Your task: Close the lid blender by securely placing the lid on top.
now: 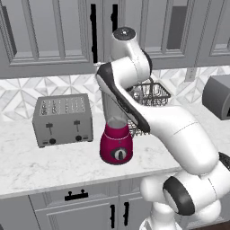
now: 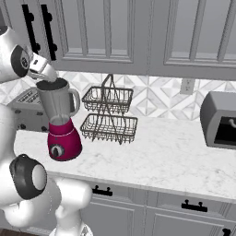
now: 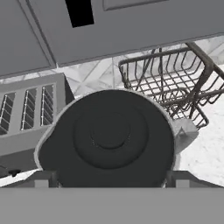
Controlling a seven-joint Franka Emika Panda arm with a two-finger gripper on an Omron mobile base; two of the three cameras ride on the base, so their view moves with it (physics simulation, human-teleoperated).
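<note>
Gleaming marble counter (image 2: 175, 156), grey cabinets (image 2: 138, 32)

a kitchen — marble counter (image 2: 175, 152), cabinets (image 2: 115, 32), toaster (image 1: 63, 119).

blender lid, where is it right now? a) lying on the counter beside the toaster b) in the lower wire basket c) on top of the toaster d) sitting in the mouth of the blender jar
d: in the hand view the black lid fills the jar's rim on the blender, and in the right base view a dark disc sits at the jar's mouth.
</note>
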